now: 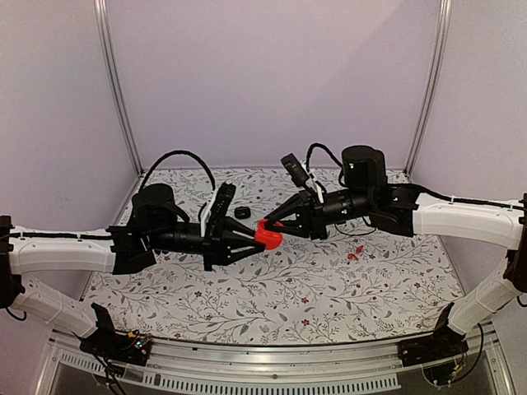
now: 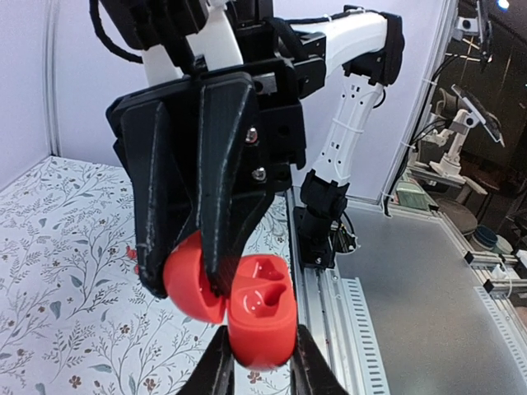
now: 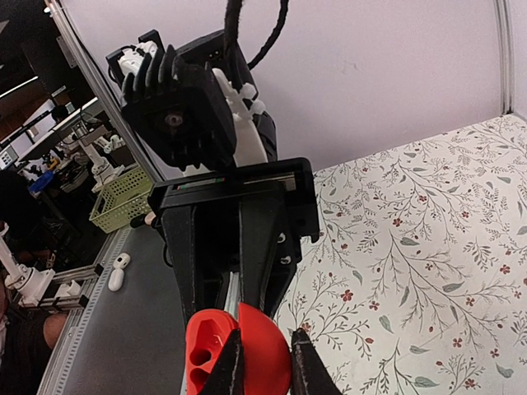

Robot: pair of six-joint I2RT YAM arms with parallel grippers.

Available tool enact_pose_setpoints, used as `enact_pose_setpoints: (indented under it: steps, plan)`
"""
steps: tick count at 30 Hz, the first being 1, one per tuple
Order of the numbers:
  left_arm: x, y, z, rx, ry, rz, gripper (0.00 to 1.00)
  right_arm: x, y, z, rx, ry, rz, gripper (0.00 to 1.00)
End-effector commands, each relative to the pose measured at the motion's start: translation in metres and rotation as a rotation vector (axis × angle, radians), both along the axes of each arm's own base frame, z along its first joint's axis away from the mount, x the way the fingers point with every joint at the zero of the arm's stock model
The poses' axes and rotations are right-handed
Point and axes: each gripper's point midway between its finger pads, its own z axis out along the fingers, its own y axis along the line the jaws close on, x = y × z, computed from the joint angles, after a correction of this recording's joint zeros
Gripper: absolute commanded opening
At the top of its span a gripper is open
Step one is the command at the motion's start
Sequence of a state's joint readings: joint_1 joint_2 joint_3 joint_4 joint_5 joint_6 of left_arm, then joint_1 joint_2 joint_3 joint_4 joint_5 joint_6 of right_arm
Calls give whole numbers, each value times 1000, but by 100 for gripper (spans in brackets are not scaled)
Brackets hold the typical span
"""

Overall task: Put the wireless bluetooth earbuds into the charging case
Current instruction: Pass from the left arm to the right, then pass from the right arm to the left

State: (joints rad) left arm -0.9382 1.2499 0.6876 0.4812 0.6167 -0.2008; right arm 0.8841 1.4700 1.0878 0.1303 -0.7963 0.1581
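Note:
A red charging case (image 1: pixel 268 237) hangs open in mid-air over the middle of the table, held between both grippers. My left gripper (image 1: pixel 254 239) is shut on its base (image 2: pixel 262 317), whose two earbud wells show empty. My right gripper (image 1: pixel 270 223) is shut on the hinged lid (image 3: pixel 265 350), with the base (image 3: pixel 204 355) beside it. Tiny red earbuds (image 1: pixel 353 255) lie on the floral table right of centre, below my right arm and apart from both grippers.
A small black pebble-like object (image 1: pixel 242 212) lies on the floral tablecloth (image 1: pixel 247 304) behind the grippers. Metal frame posts (image 1: pixel 115 82) stand at the back corners. An aluminium rail (image 1: pixel 263 354) runs along the near edge.

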Motion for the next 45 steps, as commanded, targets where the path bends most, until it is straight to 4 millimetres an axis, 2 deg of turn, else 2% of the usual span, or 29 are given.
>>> enact_pose_setpoints:
  steps: [1, 9, 15, 19, 25, 36, 45]
  plan:
    - [1, 4, 18, -52, -66, 24, 26, -3, -1, 12, 21, -24, 14, 0]
    - [-4, 7, 20, -84, -102, 18, 47, -12, -3, 30, 70, -137, -11, 0]
    - [-7, 6, 20, -86, -110, 13, 51, -18, -5, 44, 94, -247, -70, 0]
    - [-14, 4, 24, -106, -123, -11, 51, -17, -6, 47, 93, -303, -102, 0]
    - [-17, 0, 31, -121, -157, -8, 49, -18, -2, 42, 69, -332, -120, 0]
    - [-20, -7, 31, -116, -152, -32, 35, -23, 3, 36, 45, -354, -115, 0]
    - [-21, -6, 33, -120, -161, -29, 37, -25, 6, 29, 25, -355, -103, 0]
